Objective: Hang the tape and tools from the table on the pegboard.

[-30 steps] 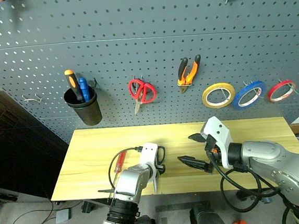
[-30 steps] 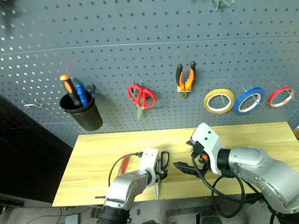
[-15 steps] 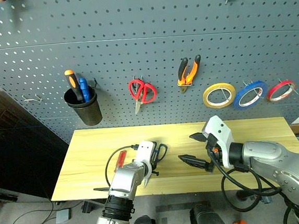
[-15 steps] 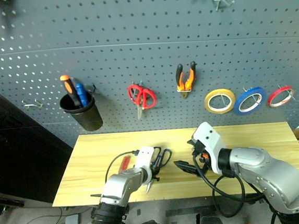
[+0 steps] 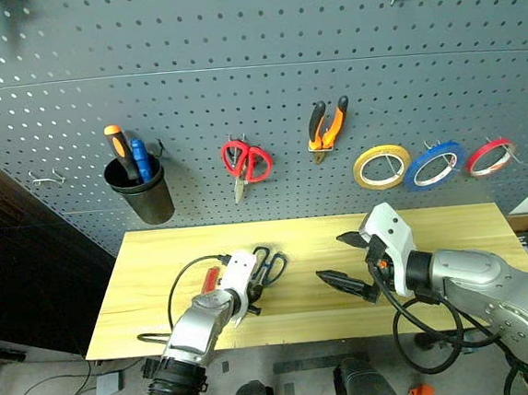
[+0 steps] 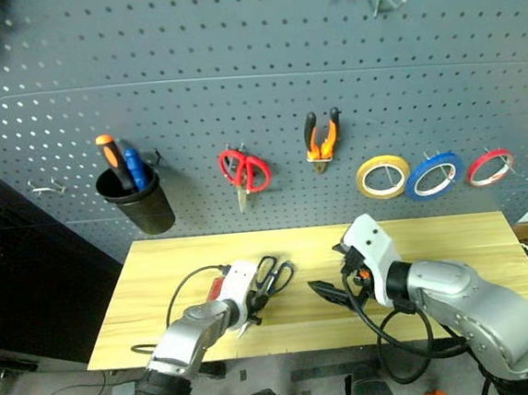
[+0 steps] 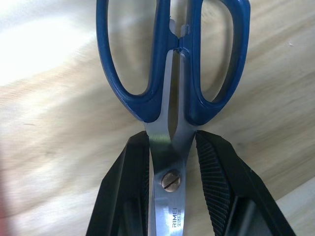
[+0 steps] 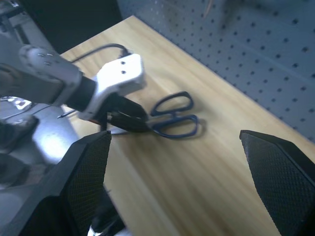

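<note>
Left gripper (image 7: 172,162) clenched on the blue-handled scissors (image 7: 172,83) at their pivot, low over the surface (image 5: 452,227); next I must lift them to a pegboard (image 5: 233,52) hook at twelve o'clock.

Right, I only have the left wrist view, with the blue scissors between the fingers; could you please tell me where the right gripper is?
Observer: The right gripper hangs open above the table, to the right of the scissors, touching nothing.
Operator: Thank you. Is the screwdriver on the table?
Observer: Yes, the red-handled screwdriver lies just left of the left gripper.
Operator: And the blue tape?
Observer: The blue tape hangs on the pegboard, between the yellow roll and the red roll.
</note>
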Controlling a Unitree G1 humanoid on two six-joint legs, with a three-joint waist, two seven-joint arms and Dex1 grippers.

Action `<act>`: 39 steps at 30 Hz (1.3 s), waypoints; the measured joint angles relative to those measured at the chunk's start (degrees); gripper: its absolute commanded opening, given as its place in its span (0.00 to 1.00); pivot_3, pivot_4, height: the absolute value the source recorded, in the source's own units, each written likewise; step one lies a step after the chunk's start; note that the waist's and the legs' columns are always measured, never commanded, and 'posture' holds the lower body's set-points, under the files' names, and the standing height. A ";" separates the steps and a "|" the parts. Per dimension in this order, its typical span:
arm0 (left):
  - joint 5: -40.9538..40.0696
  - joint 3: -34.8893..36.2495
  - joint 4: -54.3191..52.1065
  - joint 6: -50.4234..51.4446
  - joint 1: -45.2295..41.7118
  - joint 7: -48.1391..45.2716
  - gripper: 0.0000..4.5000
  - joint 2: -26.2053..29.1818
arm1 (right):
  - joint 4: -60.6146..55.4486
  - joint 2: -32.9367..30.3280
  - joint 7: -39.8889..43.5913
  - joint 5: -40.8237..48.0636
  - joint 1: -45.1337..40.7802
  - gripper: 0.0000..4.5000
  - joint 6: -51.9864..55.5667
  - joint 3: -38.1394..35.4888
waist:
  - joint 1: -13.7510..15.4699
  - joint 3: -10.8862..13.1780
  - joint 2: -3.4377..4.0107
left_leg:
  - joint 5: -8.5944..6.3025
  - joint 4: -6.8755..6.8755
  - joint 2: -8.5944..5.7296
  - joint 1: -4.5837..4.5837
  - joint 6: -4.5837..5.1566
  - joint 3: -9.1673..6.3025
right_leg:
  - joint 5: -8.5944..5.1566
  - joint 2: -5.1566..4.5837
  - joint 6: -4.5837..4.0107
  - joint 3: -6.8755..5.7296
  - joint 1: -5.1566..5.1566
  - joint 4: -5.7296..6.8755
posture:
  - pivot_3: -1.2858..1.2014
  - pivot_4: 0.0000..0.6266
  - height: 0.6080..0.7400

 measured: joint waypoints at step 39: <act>-0.55 11.20 -19.13 -41.42 5.17 -3.04 0.25 3.93 | -3.19 -7.38 4.86 -2.28 8.22 1.00 -15.43 -4.23 | 1.29 -0.08 -0.13 | -0.04 0.03 -0.12 0.03 0.04 0.10 | 0.00 0.11 0.00 -0.04 0.08 -0.01 | 0.49 0.23 1.00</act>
